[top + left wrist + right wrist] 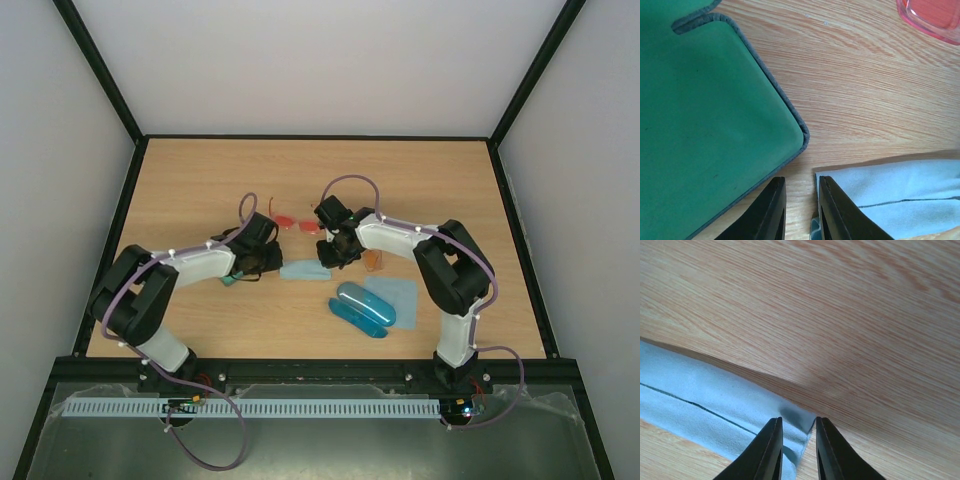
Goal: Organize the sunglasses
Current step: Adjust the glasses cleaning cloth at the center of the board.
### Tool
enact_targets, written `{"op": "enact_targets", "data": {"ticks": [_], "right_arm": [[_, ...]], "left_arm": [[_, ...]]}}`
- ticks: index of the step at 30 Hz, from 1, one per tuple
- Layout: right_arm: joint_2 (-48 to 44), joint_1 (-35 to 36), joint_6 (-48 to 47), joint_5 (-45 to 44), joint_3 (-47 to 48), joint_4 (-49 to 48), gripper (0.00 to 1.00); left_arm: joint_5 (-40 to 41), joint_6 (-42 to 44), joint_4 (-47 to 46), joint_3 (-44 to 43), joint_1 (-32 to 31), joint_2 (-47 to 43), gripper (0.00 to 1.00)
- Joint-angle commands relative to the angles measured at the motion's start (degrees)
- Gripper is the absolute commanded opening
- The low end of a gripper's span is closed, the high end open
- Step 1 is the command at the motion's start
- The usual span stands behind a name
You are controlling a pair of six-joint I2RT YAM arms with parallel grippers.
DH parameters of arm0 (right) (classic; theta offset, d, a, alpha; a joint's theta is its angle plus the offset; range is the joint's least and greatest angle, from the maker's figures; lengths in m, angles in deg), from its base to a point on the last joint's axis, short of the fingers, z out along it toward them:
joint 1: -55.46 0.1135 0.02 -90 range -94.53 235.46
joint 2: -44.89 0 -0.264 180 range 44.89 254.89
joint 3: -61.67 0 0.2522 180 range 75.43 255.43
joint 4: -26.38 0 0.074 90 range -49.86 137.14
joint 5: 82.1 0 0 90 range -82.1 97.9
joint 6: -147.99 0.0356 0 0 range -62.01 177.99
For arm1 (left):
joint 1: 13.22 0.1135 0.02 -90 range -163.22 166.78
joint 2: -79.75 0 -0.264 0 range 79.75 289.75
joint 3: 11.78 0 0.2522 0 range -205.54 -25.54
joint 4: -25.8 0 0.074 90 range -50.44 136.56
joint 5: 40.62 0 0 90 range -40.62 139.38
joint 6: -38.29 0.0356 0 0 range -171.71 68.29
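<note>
The red-pink sunglasses lie on the table behind both grippers, and one lens shows at the top right of the left wrist view. The orange sunglasses are partly hidden behind the right arm. My left gripper is slightly open just above the table, between the green case and the left end of a pale blue cloth. My right gripper is slightly open, with a corner of that cloth lying loose between its fingers.
A blue case lies open-looking near the front, right of centre. A second pale blue cloth lies flat beside it. The green case is mostly under the left arm. Black frame rails border the table.
</note>
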Motion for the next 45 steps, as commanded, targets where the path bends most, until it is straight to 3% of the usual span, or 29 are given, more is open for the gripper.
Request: {"op": "enact_targets", "data": {"ticks": [1, 6, 23, 45], "right_arm": [[-1.66, -0.07, -1.05, -0.78, 1.07, 3.2, 0.21], [-4.45, 2.02, -1.61, -2.92, 2.46, 3.98, 0.22], [7.53, 9.62, -0.61, 0.42, 16.38, 8.96, 0.2], [10.95, 11.78, -0.2, 1.19, 17.64, 9.46, 0.2]], "left_arm": [[-0.31, 1.03, 2.45, 0.39, 0.32, -3.3, 0.22], [0.02, 2.31, 3.69, 0.76, 0.51, -5.14, 0.22], [-3.71, 2.2, 2.67, 4.69, 5.88, -9.47, 0.2], [-3.76, 1.94, 2.66, 5.47, 6.26, -10.92, 0.2]]}}
